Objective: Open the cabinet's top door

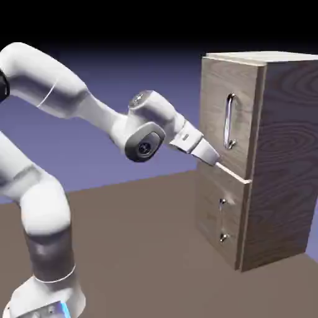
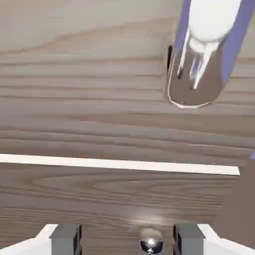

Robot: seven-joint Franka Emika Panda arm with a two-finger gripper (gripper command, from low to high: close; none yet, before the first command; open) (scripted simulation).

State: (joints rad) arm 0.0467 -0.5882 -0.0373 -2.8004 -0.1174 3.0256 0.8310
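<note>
The gripper (image 1: 215, 160) hangs with fingers spread and empty, close to the seam under the top door (image 1: 227, 121) of the cabinet (image 1: 282, 161) at the exterior view's right. The door looks rigid and hinged – best taken by its smooth, likely slippery vertical bar handle (image 1: 230, 122). No writing or labels are visible.

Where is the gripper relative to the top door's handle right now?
In the exterior view the gripper sits low at the cabinet front, by the seam under the top door, below and left of its bar handle.
</note>
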